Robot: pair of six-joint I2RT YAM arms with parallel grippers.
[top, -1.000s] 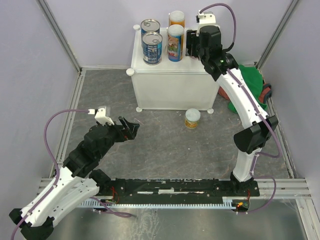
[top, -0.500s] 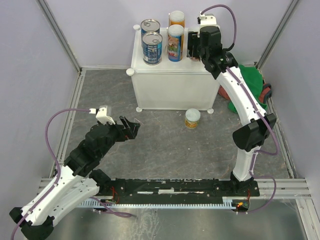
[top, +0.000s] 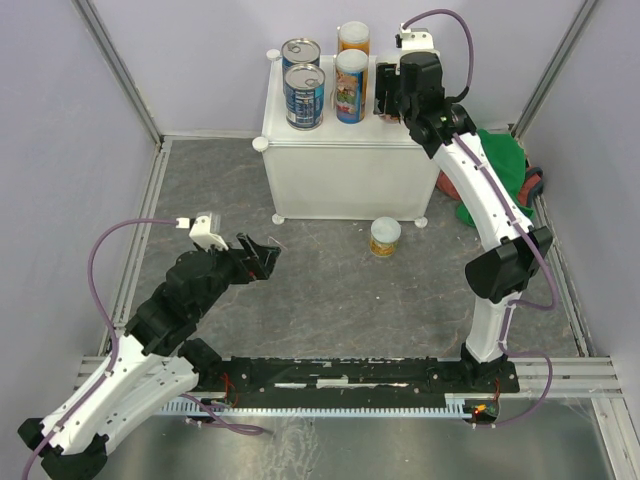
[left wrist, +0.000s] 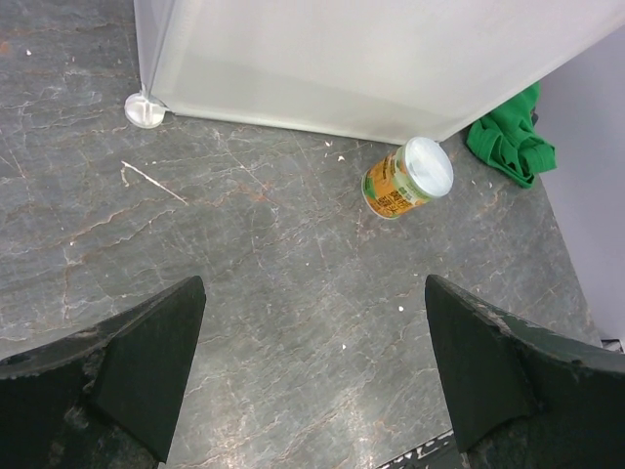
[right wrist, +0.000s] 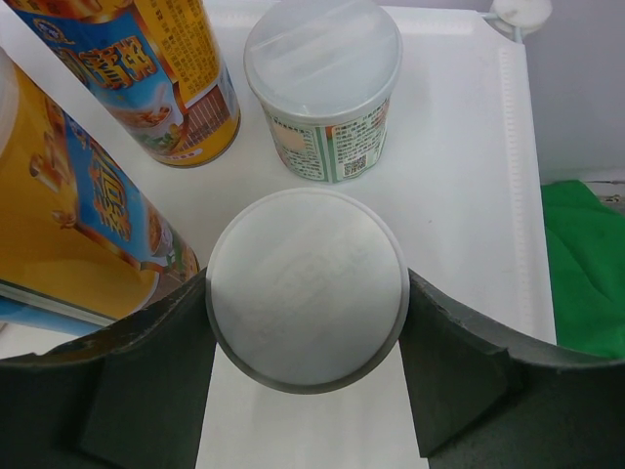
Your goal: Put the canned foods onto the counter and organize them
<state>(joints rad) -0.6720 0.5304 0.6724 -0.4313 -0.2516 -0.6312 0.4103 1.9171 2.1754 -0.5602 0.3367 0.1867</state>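
Cans (top: 303, 95) on counter (top: 340, 180), right gripper (right wrist: 308, 293) clamping pale-lidded can (right wrist: 306, 278)

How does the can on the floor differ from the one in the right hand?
The floor can stands free before the counter; the held can is up top, clamped by the right hand. The floor can shows orange labelling, the held can only its lid. Both lids are pale.
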